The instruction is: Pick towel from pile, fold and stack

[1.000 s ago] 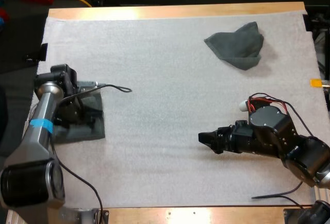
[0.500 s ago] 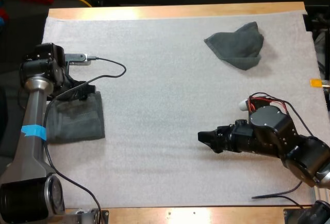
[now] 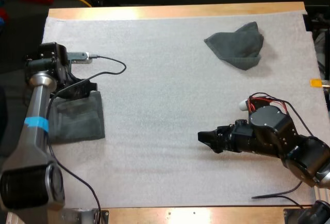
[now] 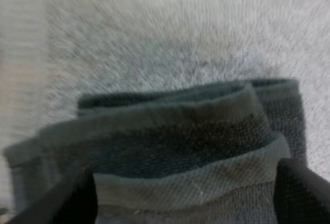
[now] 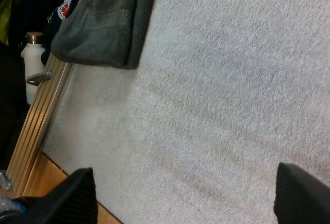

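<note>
On the nubbly white mat, the folded towel, a thick ribbed rectangle, lies at nine o'clock; the crumpled towel slumps at one. The left gripper has drawn off to the fold's far edge, fingers spread, seemingly clear: stacking done. The right gripper idles, spread.

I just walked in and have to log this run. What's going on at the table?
The left gripper is open at the far edge of a folded dark grey-green towel, which lies at the left side of the white mat. The right gripper is open over bare mat at the middle right, holding nothing. A crumpled dark grey-green towel lies at the far right, not yet picked up.
</note>
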